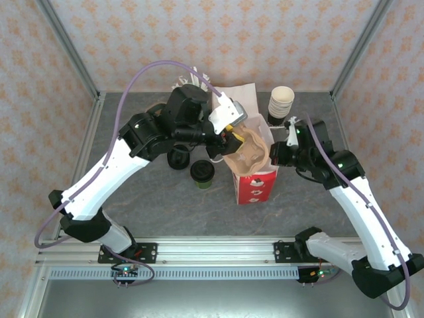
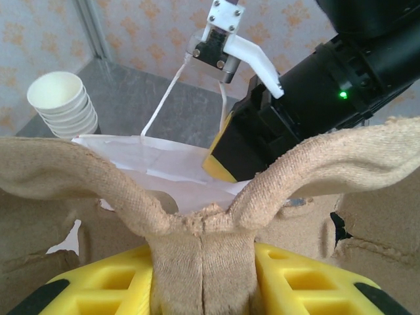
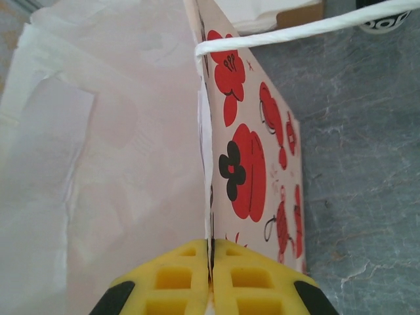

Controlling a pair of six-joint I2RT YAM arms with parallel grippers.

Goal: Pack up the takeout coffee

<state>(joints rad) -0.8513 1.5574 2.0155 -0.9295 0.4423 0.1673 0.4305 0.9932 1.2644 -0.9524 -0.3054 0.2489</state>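
Brown pulp cardboard hangs over the mouth of the paper bag (image 1: 257, 180): a moulded cup carrier (image 1: 250, 154) is held tilted above the bag's open top. The left gripper (image 2: 200, 279) holds it, its yellow fingers (image 2: 308, 282) pinched narrowly on the carrier's raised middle ridge. From that wrist view the bag's white inside lies just beyond the ridge.

The right gripper (image 3: 211, 266) is clamped tight on the bag's side wall, with the red-flowered paper squeezed between its two yellow pads and no gap showing. The bag's white twisted handle (image 3: 295, 29) runs across above it.

The takeout coffee (image 1: 202, 173) stands upright on the grey table (image 1: 152, 205), lid on, just left of the bag and apart from it, with neither gripper touching it. What looks like a loose black lid (image 1: 179, 158) lies close behind it, under the left arm. A stack of cups (image 1: 281, 103) stands at the back, to the right of the bag.
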